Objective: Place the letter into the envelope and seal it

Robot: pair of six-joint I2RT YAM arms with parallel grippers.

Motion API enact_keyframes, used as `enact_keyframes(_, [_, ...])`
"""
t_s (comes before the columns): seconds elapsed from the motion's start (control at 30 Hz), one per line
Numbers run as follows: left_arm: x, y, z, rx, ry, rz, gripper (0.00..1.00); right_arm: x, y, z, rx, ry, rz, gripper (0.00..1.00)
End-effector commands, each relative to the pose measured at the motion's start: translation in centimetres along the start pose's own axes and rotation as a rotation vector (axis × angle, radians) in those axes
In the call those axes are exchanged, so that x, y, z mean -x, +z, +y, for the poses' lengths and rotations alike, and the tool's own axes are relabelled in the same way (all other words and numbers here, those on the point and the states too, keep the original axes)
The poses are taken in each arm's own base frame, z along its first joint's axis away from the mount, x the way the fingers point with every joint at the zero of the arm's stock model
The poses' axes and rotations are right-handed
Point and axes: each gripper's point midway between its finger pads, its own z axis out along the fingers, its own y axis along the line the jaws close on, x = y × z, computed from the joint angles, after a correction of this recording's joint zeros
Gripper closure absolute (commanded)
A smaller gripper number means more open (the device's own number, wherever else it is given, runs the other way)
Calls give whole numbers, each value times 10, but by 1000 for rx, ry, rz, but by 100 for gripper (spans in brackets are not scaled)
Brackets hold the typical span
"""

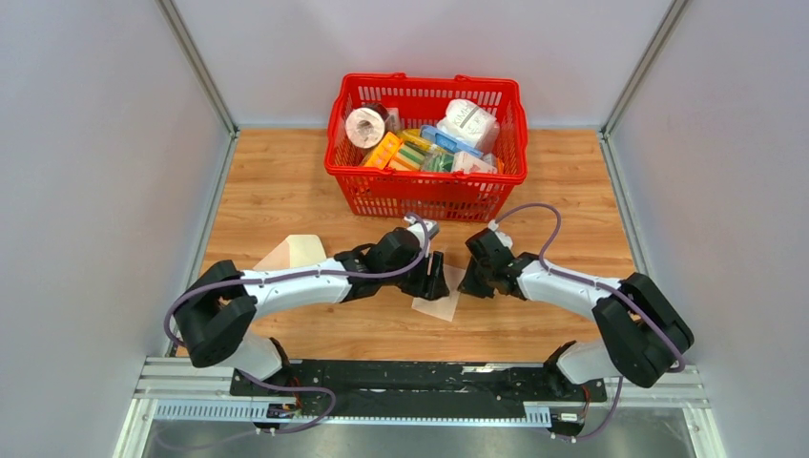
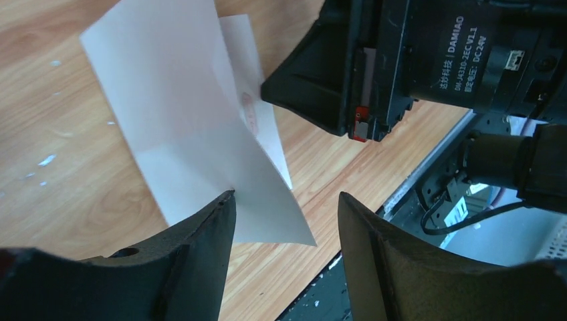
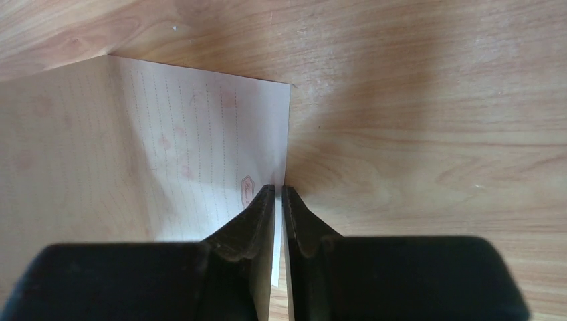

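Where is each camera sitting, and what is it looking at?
Top external: above and behind the arms, looking down on the table, red basket and envelope; both arms show.
Left wrist: rides the left wrist, looking past the open left gripper at the letter and the right gripper.
Right wrist: rides the right wrist, looking down at the letter; its shut fingers show.
Shared: both wrist views show the letter.

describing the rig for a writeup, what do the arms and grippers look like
The left arm and right arm have white links, chunky black joints and a purplish-grey cable each. The left gripper and right gripper are black, with tapered fingers. The right wrist motor bears DAMIAO lettering.
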Motion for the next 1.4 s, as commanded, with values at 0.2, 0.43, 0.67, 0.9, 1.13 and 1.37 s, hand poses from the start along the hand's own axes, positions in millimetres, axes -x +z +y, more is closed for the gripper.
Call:
enact_keyframes(0.2, [-21,22,-6,-108,-26,15,39,12,-3,8,14,-5,-52,86])
enact_keyframes(0.43, [-37,34,13,-48,-53,50,52,18,-12,-3,-23,-8,-90,85])
enact_keyframes(0.67, [-46,41,31,47,-70,88,75,34,-39,-13,-54,-18,-174,84])
enact_keyframes(0.9, [-44,31,40,122,-57,109,78,60,-63,21,74,-201,-266,68])
enact_keyframes(1.13, [-20,-5,42,182,-77,49,66,66,-36,48,72,-427,-190,62])
enact_keyframes(1.37, [-22,-40,71,300,-157,3,60,68,-32,69,151,-560,-189,28])
